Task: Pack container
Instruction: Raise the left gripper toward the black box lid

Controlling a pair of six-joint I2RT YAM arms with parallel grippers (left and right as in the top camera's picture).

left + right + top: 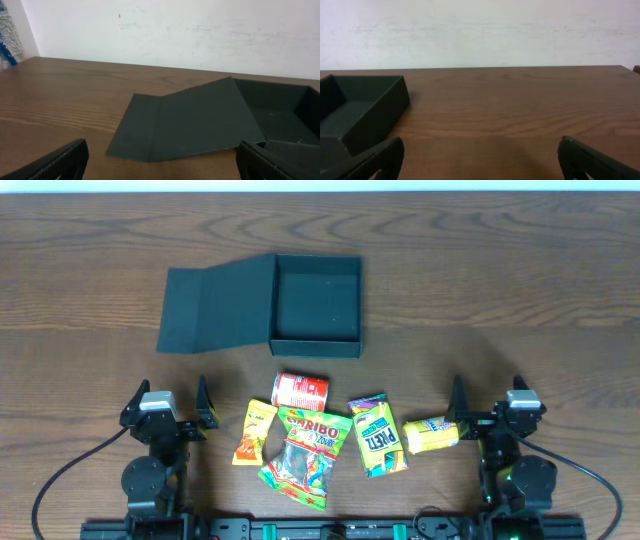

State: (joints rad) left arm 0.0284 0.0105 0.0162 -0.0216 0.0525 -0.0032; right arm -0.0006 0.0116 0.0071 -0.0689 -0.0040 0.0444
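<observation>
The dark teal container [316, 302] sits open and empty at the table's middle back, its flat lid [215, 310] folded out to the left. A red can and several snack packets lie in front of it: an orange one [255, 432], a Haribo bag [305, 455], a green one [377, 436] and a yellow one [432, 434]. My left gripper [170, 397] rests open near the front left, facing the lid [190, 120] and container [280, 112]. My right gripper [488, 393] rests open at the front right, just right of the yellow packet. Both hold nothing.
The wooden table [500, 290] stretches bare to the right of the container [365, 107] in the right wrist view [520, 110]. A white wall stands behind the table's far edge. Black cables trail from both grippers' wrists at the front.
</observation>
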